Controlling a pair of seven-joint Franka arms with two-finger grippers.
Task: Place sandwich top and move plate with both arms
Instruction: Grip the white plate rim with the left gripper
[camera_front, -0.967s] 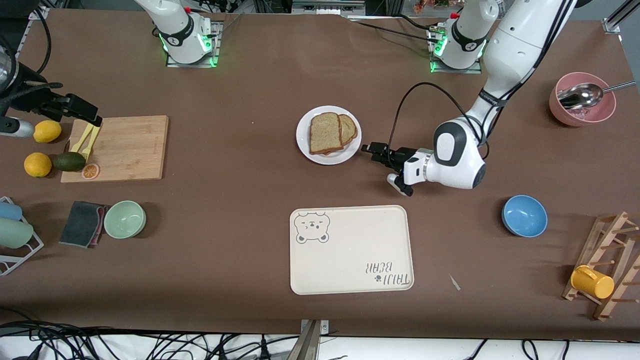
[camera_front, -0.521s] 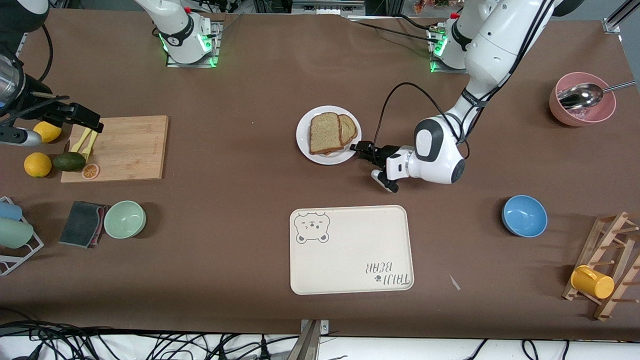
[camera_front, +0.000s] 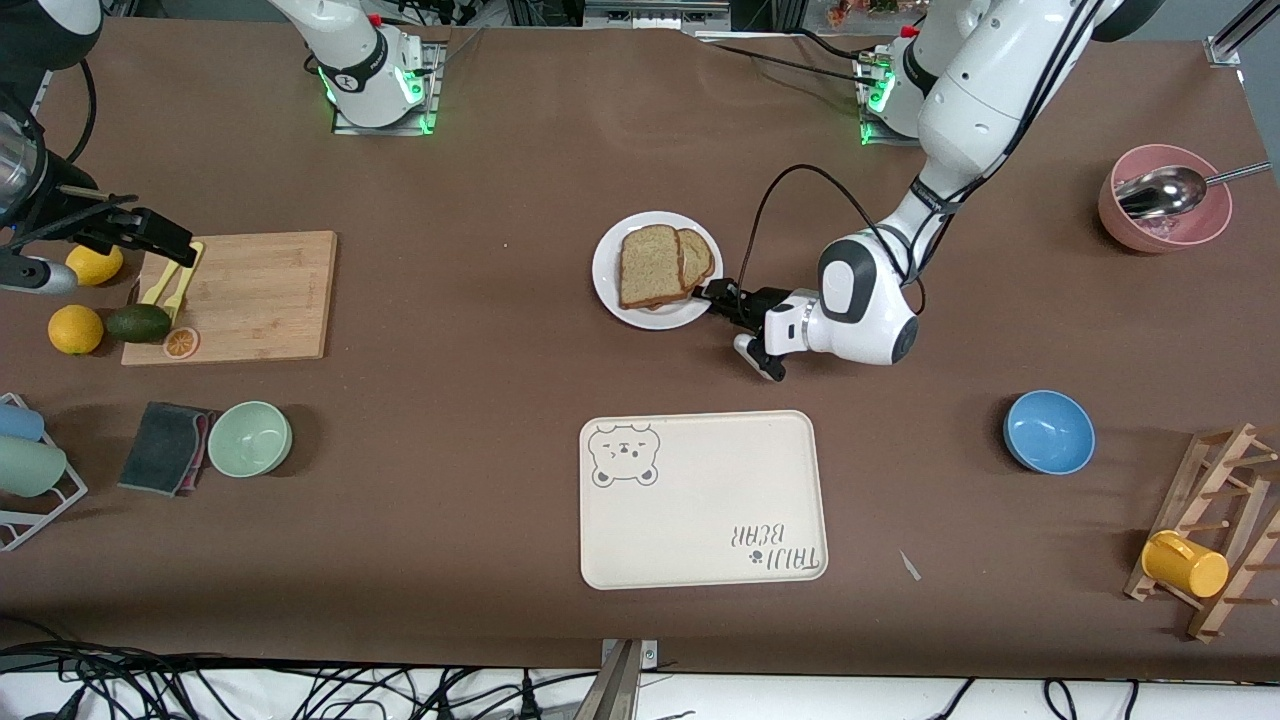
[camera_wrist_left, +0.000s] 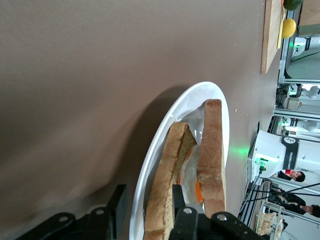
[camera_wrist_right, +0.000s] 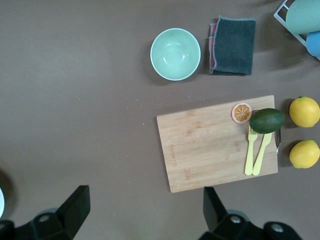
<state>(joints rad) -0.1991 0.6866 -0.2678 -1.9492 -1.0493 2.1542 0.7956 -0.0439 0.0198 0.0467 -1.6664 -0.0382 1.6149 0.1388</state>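
Reaching in low from its own end, the left gripper (camera_front: 712, 297) met the plate (camera_front: 610, 290) edge-on. Its wrist view showed fingers (camera_wrist_left: 116, 207) straddling the rim, not yet clamped — sandwich top (camera_wrist_left: 212, 150) stacked there. The right gripper (camera_wrist_right: 142, 207) hung spread over the cutting board (camera_wrist_right: 210, 145), waiting.
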